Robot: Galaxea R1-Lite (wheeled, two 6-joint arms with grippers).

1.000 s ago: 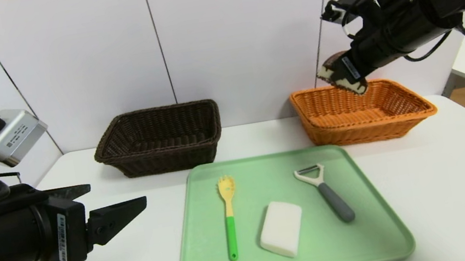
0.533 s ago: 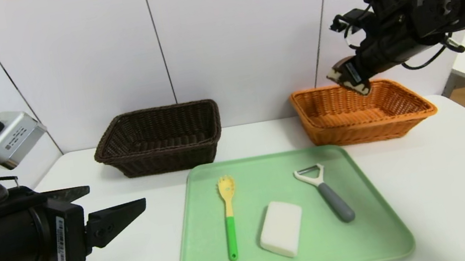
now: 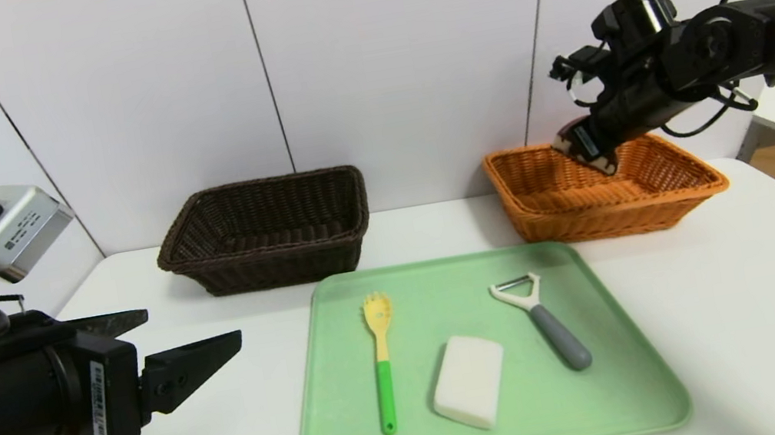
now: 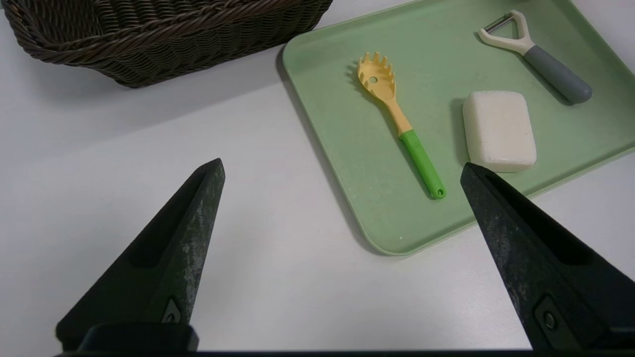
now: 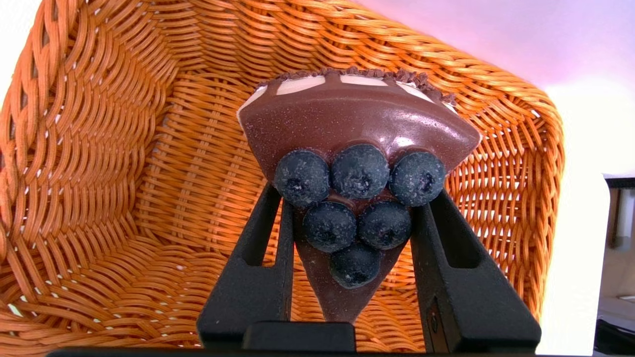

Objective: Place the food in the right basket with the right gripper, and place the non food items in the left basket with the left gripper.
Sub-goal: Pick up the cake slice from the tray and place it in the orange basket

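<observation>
The right gripper (image 5: 349, 198) is clamped on a wedge of chocolate cake (image 5: 357, 124) topped with blueberries (image 5: 359, 171), one finger pressing each slanted side. It hangs over the orange wicker basket (image 3: 671, 192), the cake above the basket's middle, not resting on the weave. That basket stands on the white worktop (image 3: 760, 314) at the back right; a dark brown basket (image 3: 271, 267) stands at the back left. Between and in front of them lies a green tray (image 3: 618, 399) carrying a yellow-and-green pasta spoon (image 3: 382, 362), a white sponge (image 3: 469, 381) and a grey-handled peeler (image 3: 542, 321), all apart. The left gripper (image 4: 342, 171) hovers above the worktop left of the tray, fingers spread wide, holding nothing.
</observation>
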